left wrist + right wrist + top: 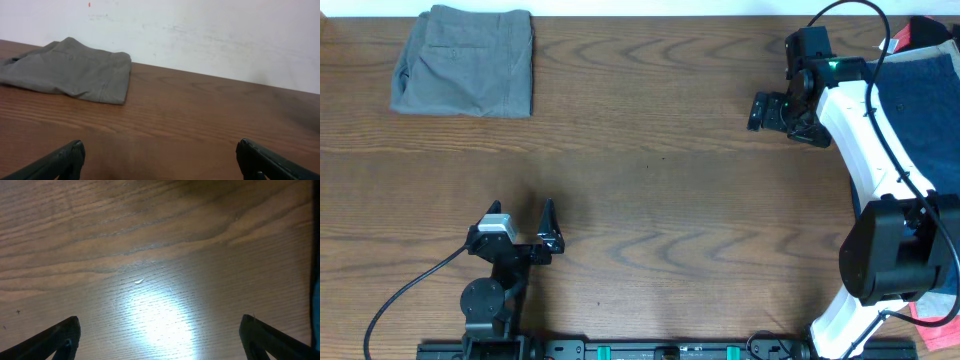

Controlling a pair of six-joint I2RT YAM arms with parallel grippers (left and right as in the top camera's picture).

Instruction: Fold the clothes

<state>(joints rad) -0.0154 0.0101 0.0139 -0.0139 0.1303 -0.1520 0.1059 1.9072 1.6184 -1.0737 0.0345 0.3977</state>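
Observation:
Grey-khaki shorts [465, 60] lie folded at the far left corner of the table; they also show in the left wrist view [70, 70]. Navy blue shorts [928, 110] lie at the right edge, partly under my right arm, with a red piece [905, 38] behind them. My left gripper [523, 212] is open and empty near the front left, pointing toward the folded shorts; its fingertips frame bare wood [160, 155]. My right gripper [756, 112] is open and empty just left of the navy shorts, over bare wood [160, 330].
The wooden table [660, 180] runs the full width of the view. A white wall [210, 30] stands behind its far edge. Another red cloth [932, 312] shows at the front right by the right arm's base. A sliver of blue [317, 295] shows at the right wrist view's edge.

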